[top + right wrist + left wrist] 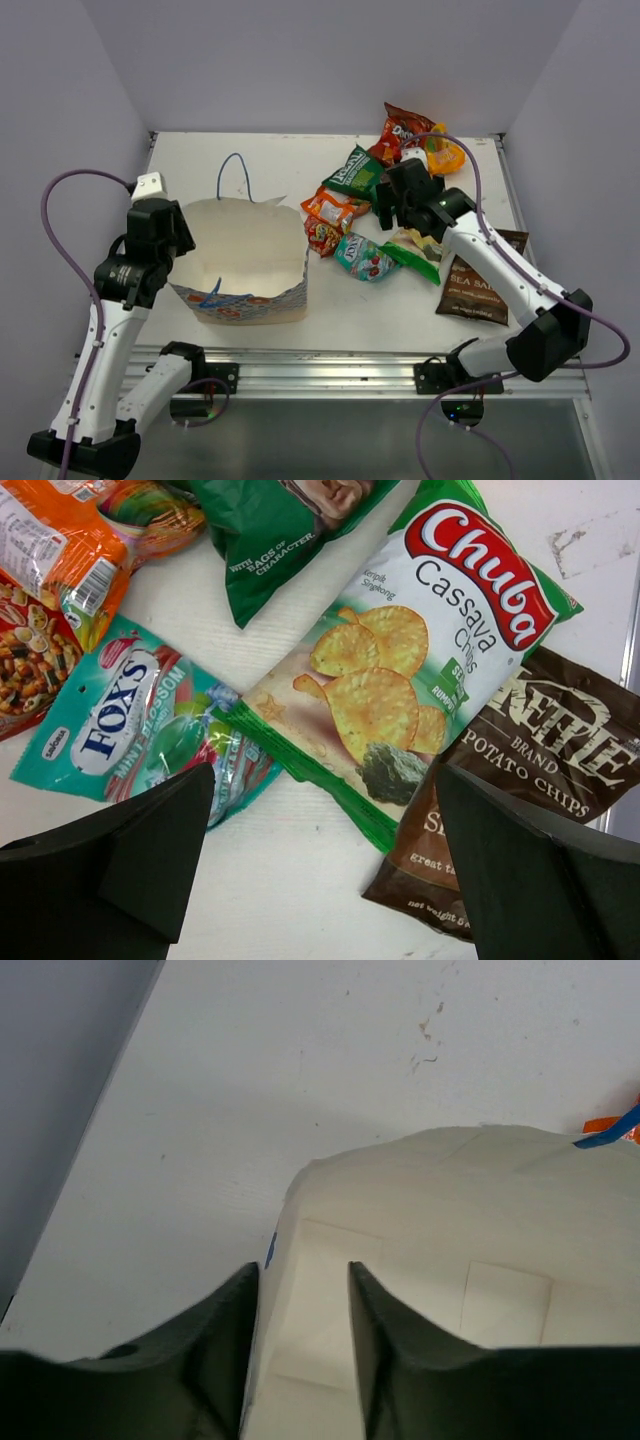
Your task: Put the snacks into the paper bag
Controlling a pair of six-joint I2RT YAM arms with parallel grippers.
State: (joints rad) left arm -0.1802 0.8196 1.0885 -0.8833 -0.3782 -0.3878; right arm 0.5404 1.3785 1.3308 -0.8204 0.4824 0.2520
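The white paper bag [250,298] stands open at the left, and I see no packet inside it. My left gripper [170,235] is open, its jaws astride the bag's left wall [450,1200], which lies against the left finger [225,1340]. The snacks lie in a cluster to the right: green [355,175], red [400,128], yellow-orange [445,155], orange-red [335,208], teal Fox's [130,720], green Chuba cassava chips [420,650] and brown Kettle chips [530,760]. My right gripper [322,775] is wide open and empty above the Chuba packet [415,250].
The bag's blue string handle [235,165] stands up from its back rim. A metal rail [330,365] runs along the near edge. Grey walls close off the left, back and right. The right arm reaches over the Kettle bag [478,280].
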